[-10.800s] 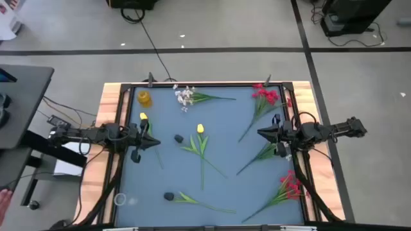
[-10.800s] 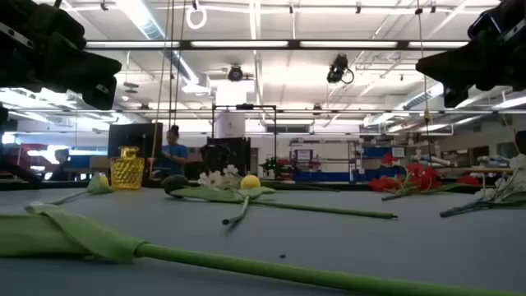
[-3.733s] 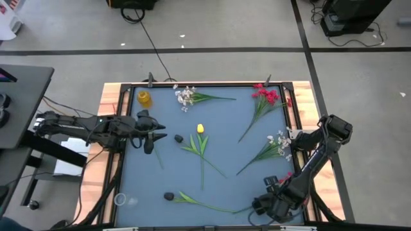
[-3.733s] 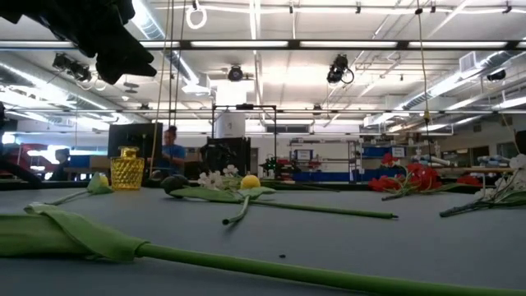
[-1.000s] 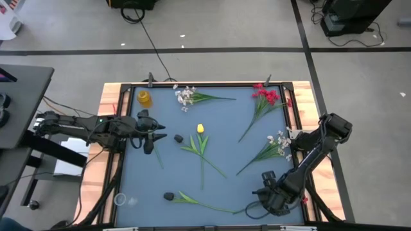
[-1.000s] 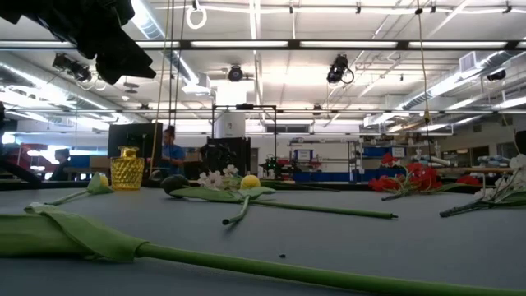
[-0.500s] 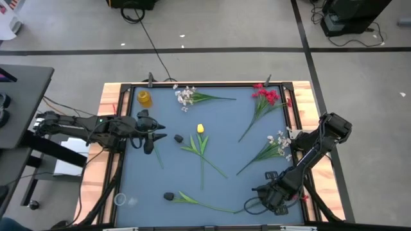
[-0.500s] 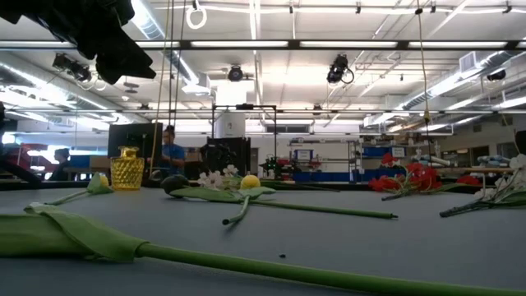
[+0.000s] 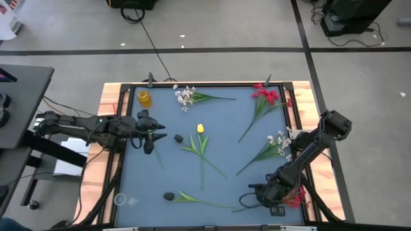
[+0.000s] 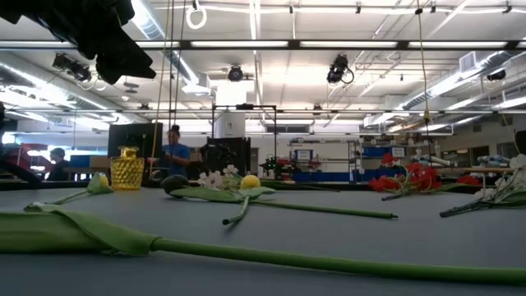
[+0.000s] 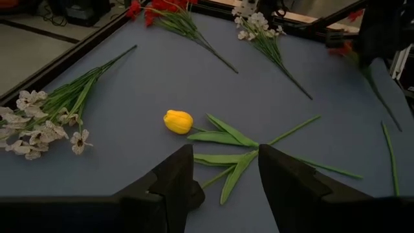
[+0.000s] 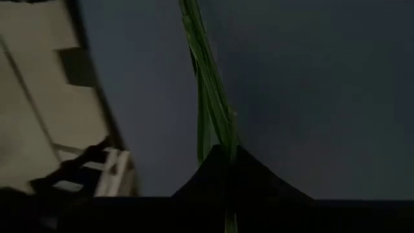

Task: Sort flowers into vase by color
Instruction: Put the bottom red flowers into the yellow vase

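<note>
- A blue-grey table (image 9: 218,125) with a dark frame is seen from above, with flowers scattered across it.
- A small yellow glass vase (image 9: 144,98) stands upright at the table's far left corner; every place below is given relative to this vase.
- Just beside the vase, to its right along the far edge, lies a white blossom spray (image 9: 185,97).
- Further right, at the opposite far corner, lies a red blossom cluster (image 9: 265,95).
- A yellow tulip (image 9: 200,129) lies nearer than the vase, around the table's middle, with its stem pointing toward the near edge.
- A second white spray (image 9: 279,140) lies well away from the vase, by the right edge.
- The left gripper (image 9: 151,132) hovers a little nearer than the vase on the left side, its two fingers (image 11: 174,178) apart and holding nothing.
- The right gripper (image 9: 255,196) is at the near right, diagonally opposite the vase, its fingers closed on the green stem (image 12: 210,90) of a red flower (image 9: 294,201).
- A long green-stemmed flower (image 9: 202,203) lies along the near edge.
</note>
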You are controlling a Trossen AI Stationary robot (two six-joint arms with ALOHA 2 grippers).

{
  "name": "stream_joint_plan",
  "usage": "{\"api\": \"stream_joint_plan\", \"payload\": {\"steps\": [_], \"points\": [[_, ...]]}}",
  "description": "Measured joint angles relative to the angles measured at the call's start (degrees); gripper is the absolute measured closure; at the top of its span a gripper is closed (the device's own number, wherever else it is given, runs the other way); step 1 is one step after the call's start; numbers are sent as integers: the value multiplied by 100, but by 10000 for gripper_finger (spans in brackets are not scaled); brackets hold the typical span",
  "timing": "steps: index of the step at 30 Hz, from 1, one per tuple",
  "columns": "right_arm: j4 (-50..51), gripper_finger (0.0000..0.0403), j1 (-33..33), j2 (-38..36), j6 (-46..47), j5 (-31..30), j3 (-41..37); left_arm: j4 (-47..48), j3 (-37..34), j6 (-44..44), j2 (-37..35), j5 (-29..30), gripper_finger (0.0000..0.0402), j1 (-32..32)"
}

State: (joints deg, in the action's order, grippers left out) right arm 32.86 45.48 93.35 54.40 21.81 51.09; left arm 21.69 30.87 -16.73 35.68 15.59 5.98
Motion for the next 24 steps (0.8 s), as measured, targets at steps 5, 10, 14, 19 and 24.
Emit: {"api": "stream_joint_plan", "payload": {"steps": [5, 10, 14, 19, 24], "points": [[-132, 388, -165, -295, 266, 207, 0, 0, 0, 147, 0, 2, 221, -1], [-335, 388, -486, -636, 593, 200, 0, -4, 0, 253, -1, 2, 221, -2], [-343, 388, -804, -879, 1036, 46, 0, -72, 0, 291, 0, 2, 221, -2], [-369, 383, -1211, -1056, 1911, 173, 0, -88, 0, 299, 0, 2, 221, -2], [-374, 377, -1605, -1163, 2692, 698, 0, -86, 0, 299, -2, 1, 221, 0]]}}
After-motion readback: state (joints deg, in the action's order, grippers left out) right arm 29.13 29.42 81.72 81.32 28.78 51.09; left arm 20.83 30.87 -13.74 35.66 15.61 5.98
